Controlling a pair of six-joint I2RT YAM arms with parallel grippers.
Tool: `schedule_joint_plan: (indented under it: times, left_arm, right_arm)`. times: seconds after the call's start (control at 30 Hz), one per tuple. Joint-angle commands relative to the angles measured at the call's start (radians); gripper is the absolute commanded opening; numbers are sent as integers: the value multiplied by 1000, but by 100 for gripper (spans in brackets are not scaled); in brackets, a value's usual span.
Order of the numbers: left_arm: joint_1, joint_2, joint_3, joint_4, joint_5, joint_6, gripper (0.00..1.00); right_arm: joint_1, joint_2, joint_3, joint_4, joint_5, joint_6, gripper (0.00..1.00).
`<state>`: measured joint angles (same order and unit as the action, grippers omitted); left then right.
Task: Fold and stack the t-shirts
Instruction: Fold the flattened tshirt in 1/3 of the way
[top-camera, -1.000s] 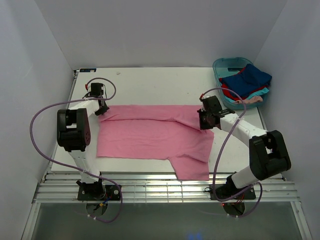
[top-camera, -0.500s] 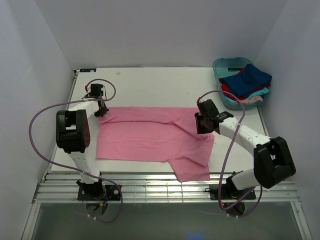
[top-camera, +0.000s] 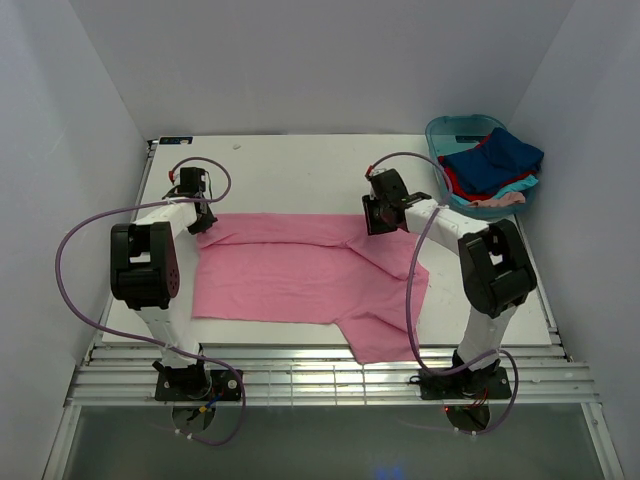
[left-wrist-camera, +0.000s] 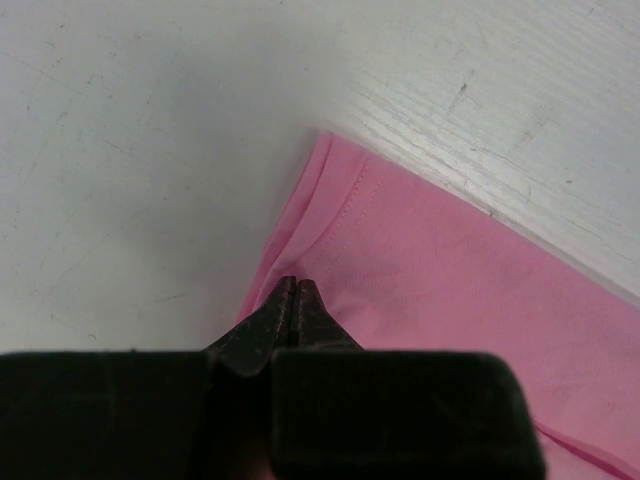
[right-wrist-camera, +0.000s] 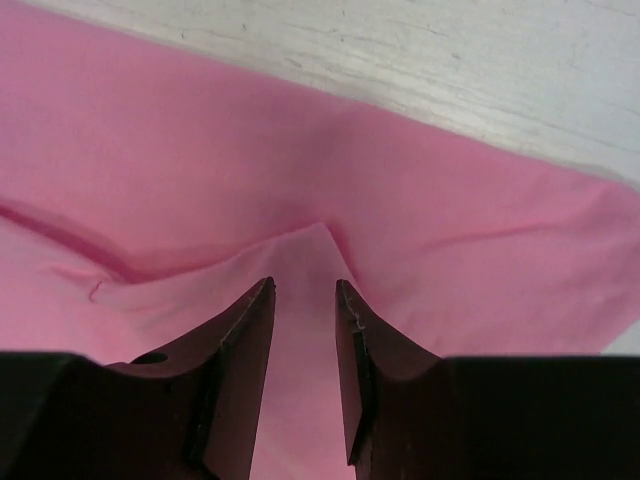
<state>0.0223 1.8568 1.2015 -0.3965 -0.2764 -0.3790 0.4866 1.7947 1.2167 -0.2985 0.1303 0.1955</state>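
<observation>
Leftward and farther the right end effector (right-wrist-camera: 304, 288) had swung, parted astride a ridge of the limp pink cloth t-shirt (top-camera: 290, 275); the left end effector (left-wrist-camera: 291, 290) clamped its hemmed far-left corner.

Bright, even light — soft shadows, wrist foregrounds blurred

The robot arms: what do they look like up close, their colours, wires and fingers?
Both the left arm and right arm are white tubes joined by chunky black joint housings. A thin purple cable loops loosely along each. The left gripper and right gripper each have two dark, tapering fingers on a black block.
</observation>
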Motion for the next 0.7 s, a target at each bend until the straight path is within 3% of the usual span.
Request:
schedule_joint_plan:
  times: [0.0,0.5,0.6,0.67]
  left_arm:
    - [-5,-70,-2,-7,6,-6,0]
    - [-5,-85,-3,-10,-3,3,0]
    - [-4,-88,-3,-13,-3,6,0]
    - [-5,-90,-3,-11,-6,8,0]
  right_arm:
    - [1,63,84,45,-17,-34,37]
    - [-19,150,116,67,-27,-62,35]
    - [-20,164,118,68,-41,-64,31]
    - [-20,166,113,68,-52,-64,21]
